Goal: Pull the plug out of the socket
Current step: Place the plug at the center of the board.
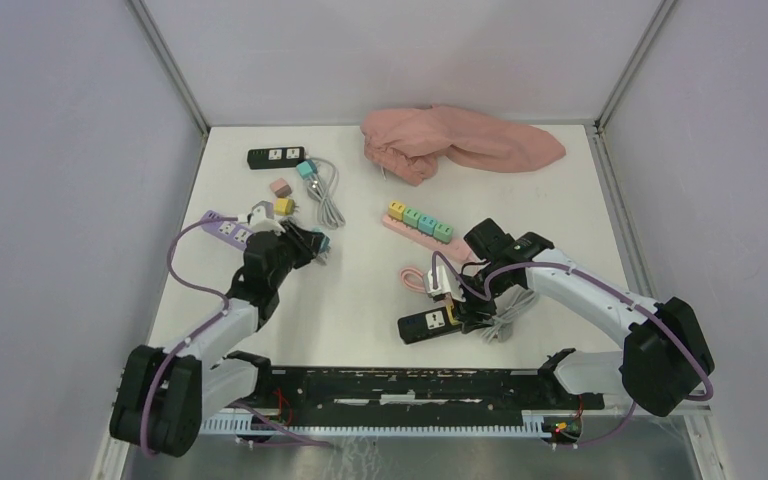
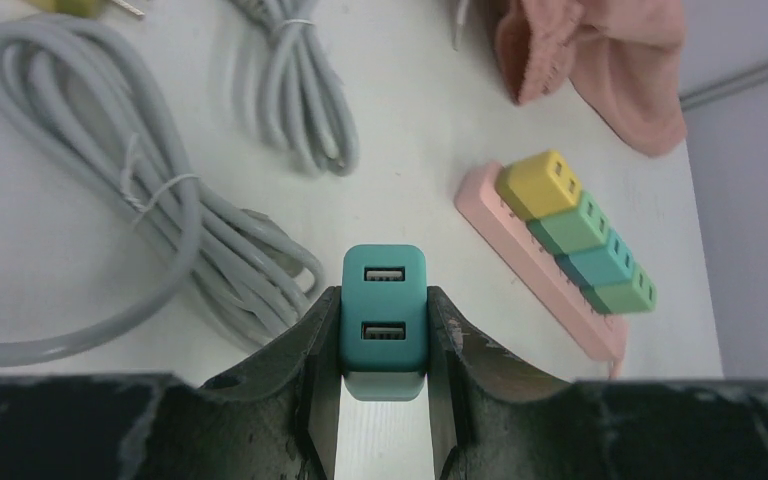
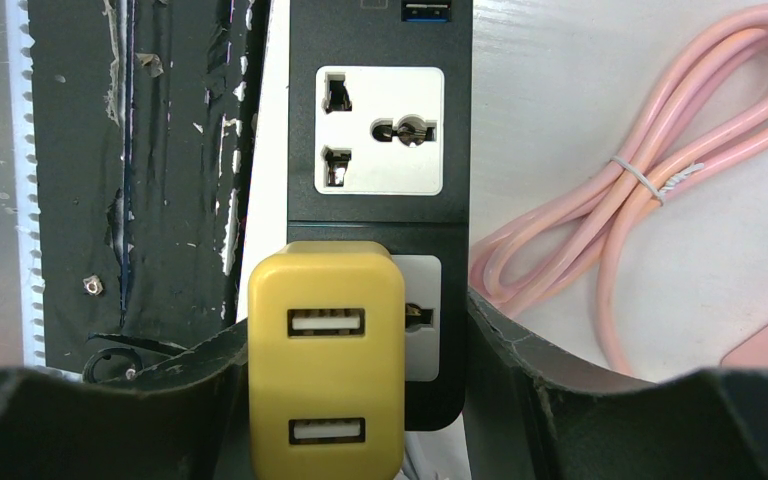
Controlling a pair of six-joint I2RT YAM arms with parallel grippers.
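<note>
We see the left fingers pressed narrow against both sides of a small teal two-port USB plug, holding it above the white desk. It sits just beside a coiled grey cable. In the overhead view this arm is at the left of the desk, next to a lavender power strip.

On the right, a yellow two-port USB plug is still seated in the near socket of a black rectangular power strip. The strip lies near the front edge of the desk, and its next socket is vacant. The right fingers stand partly open around this plug. One finger touches or nearly touches its side, while on the other side we see a clear gap, that finger lining up with the strip's edge. We cannot tell whether it presses on the strip.

A looped pink cable lies just beside the black strip. Further back, a pink power strip carries a row of yellow, green and teal plugs. A crumpled pink cloth lies at the far edge.
</note>
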